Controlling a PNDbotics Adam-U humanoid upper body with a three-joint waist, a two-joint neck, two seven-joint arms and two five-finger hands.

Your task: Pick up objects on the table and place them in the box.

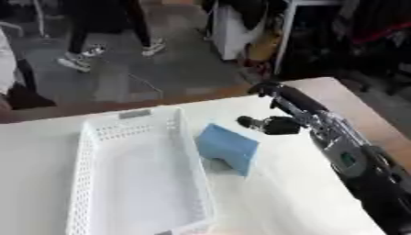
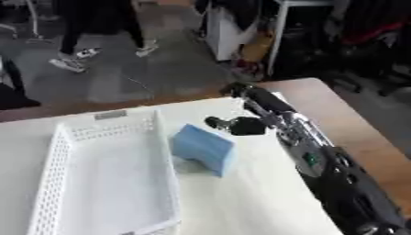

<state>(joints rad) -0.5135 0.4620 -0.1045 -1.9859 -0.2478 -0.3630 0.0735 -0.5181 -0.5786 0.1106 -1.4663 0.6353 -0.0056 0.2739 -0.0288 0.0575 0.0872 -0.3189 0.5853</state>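
Note:
A light blue block (image 1: 229,148) stands on the white table just right of a white perforated basket (image 1: 88,151), close to the basket's right wall. My right hand (image 1: 282,112) reaches in from the lower right and hovers right of and beyond the block, apart from it. Its fingers are fairly straight and point toward the far table edge, and the thumb sticks out leftward toward the block. Nothing is in the hand. The basket holds nothing that I can see. My left hand does not show.
The white table surface (image 1: 289,197) spreads right of the basket, with a bare wooden strip (image 1: 365,114) along its right side. Beyond the far edge lie grey floor, a person's legs (image 1: 88,41) and dark furniture.

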